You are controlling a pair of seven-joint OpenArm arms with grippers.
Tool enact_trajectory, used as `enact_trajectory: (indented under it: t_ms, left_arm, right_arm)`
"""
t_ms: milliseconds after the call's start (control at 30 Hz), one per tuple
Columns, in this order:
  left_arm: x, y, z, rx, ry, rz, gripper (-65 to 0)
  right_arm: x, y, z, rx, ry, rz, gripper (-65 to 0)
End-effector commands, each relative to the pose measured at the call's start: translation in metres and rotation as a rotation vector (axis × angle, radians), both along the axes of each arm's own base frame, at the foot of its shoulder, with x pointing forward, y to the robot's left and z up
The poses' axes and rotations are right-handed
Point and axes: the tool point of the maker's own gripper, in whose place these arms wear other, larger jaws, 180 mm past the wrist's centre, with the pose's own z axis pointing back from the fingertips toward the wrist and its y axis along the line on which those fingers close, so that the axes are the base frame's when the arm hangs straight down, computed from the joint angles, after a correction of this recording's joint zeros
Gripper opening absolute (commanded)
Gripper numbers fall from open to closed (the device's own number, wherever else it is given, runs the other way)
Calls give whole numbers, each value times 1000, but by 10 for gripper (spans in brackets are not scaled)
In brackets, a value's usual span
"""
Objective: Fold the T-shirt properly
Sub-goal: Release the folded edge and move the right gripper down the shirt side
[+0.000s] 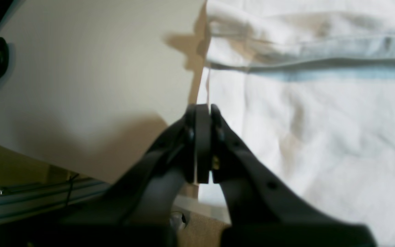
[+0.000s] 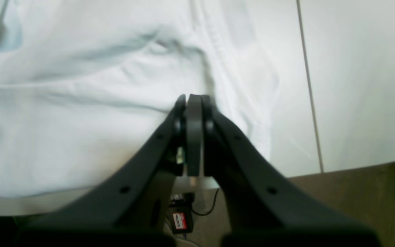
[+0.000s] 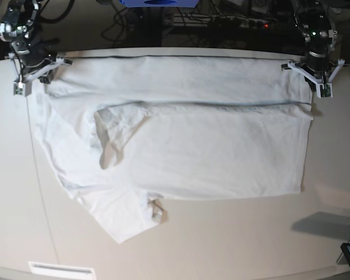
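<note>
— Two arms, where? 
— Left fingers [image 3: 322, 87] and right fingers [image 3: 20, 86], each pressed together, sit at opposite ends of the T-shirt [image 3: 181, 140], whose long axis spans the desk [image 3: 233, 245] between them.

the t-shirt [image 3: 181, 146] is soft white cloth, matt, lightly creased, with stitched hems showing as raised ridges along its edges. the worktop [image 3: 233, 239] under it is smooth and off-white, a dull satin finish with a thin seam line across it. the left tool [image 1: 202, 109] and the right tool [image 2: 194, 99] look like matt black moulded plastic, with flat grey inner pads. below the worktop edge, ribbed metal rail [image 1: 29, 199] shows a dull sheen.
</note>
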Motion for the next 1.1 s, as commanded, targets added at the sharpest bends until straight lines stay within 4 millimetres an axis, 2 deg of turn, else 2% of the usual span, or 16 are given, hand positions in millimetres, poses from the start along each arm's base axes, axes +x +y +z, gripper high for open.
enact_trajectory:
  t_ms: [0, 67, 167, 233, 400, 567, 667, 800, 900, 1067]
  left_arm:
    - [10, 2, 15, 21, -55, -10, -650]
    - [20, -2, 23, 18, -94, -11, -650]
    - [33, -9, 37, 12, -152, -14, -650]
    - [45, -10, 46, 13, -191, -17, -650]
    - [75, -7, 56, -24, -181, 36, -650]
    - [99, 1, 47, -91, -130, 104, -650]
    - [101, 8, 32, -111, -98, 126, -647]
    - [120, 8, 20, -93, -40, 69, -645]
    - [134, 14, 24, -42, -31, 15, -645]
    - [148, 26, 36, -8, -108, -2, -637]
  right_arm:
    - [9, -4, 13, -22, -51, 13, -641]
    - [20, -6, 20, -31, -94, 8, -641]
    - [33, -29, 36, -70, -156, -46, -640]
    - [52, -43, 52, -121, -204, -7, -635]
    - [111, -38, 80, -173, -243, 159, -631]
    - [153, -44, 68, -107, -137, 163, -631]
    - [175, -43, 64, -80, -134, 204, -631]
    - [198, -45, 60, -30, -128, 203, -631]
    - [223, -39, 66, 22, -153, 190, -566]
    - [254, -33, 77, 82, -182, 180, -354]
